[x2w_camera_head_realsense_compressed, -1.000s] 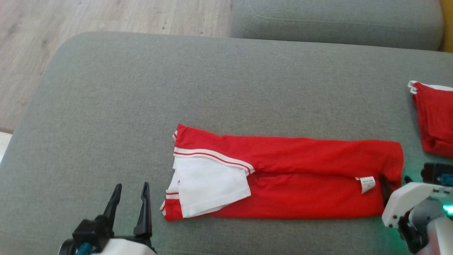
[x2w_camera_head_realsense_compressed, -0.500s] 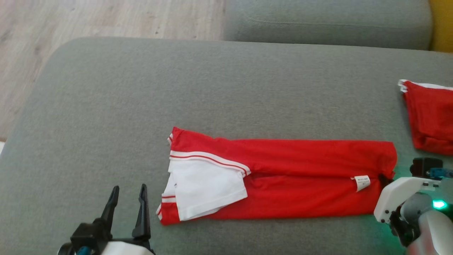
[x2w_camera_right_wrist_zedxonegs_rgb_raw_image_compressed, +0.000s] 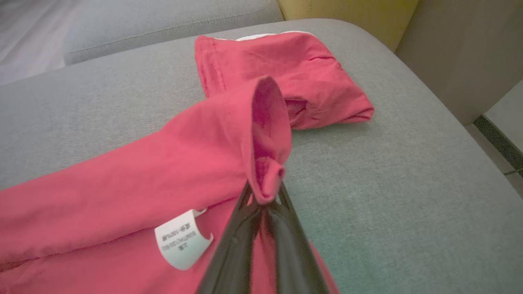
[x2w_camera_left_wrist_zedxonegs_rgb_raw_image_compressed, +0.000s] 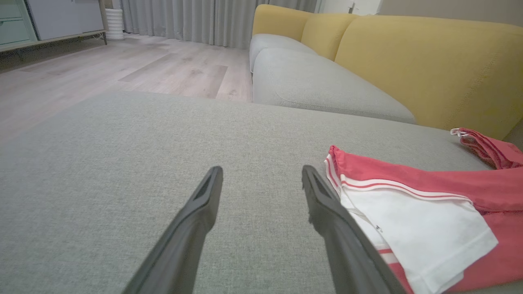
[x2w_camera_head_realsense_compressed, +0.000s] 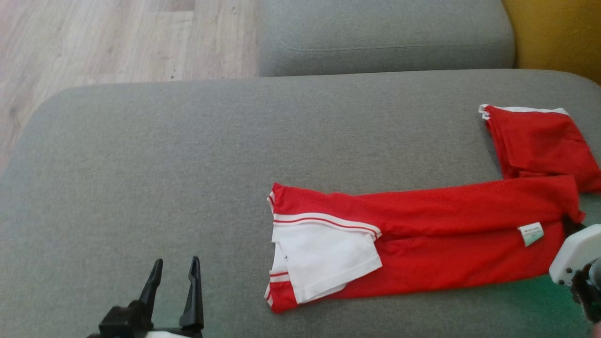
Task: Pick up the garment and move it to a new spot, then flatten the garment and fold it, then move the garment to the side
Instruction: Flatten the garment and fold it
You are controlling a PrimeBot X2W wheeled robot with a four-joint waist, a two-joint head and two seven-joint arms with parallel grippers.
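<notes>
The garment [x2w_camera_head_realsense_compressed: 446,234] is a red shirt folded into a long strip on the grey seat cushion [x2w_camera_head_realsense_compressed: 164,164], with a white sleeve [x2w_camera_head_realsense_compressed: 328,253] at its left end. My right gripper [x2w_camera_right_wrist_zedxonegs_rgb_raw_image_compressed: 263,200] is shut on the garment's [x2w_camera_right_wrist_zedxonegs_rgb_raw_image_compressed: 143,171] right end, which stands up bunched above the fingertips beside a white label [x2w_camera_right_wrist_zedxonegs_rgb_raw_image_compressed: 184,241]. In the head view that gripper [x2w_camera_head_realsense_compressed: 569,224] sits at the strip's right tip. My left gripper [x2w_camera_head_realsense_compressed: 177,260] is open, low over bare cushion left of the garment [x2w_camera_left_wrist_zedxonegs_rgb_raw_image_compressed: 408,183], with nothing between its fingers [x2w_camera_left_wrist_zedxonegs_rgb_raw_image_compressed: 204,204].
A second folded red garment [x2w_camera_head_realsense_compressed: 540,141] lies at the cushion's far right, touching the strip's right end. Behind it rise a yellow backrest [x2w_camera_head_realsense_compressed: 554,33] and another grey cushion [x2w_camera_head_realsense_compressed: 375,37]. Wooden floor [x2w_camera_head_realsense_compressed: 94,42] lies beyond the left edge. The cushion's right edge [x2w_camera_right_wrist_zedxonegs_rgb_raw_image_compressed: 449,134] drops off.
My right gripper has shut on the garment's right end and dragged the whole strip to the right, up against the second red garment. The head camera has turned. The left gripper stays open.
</notes>
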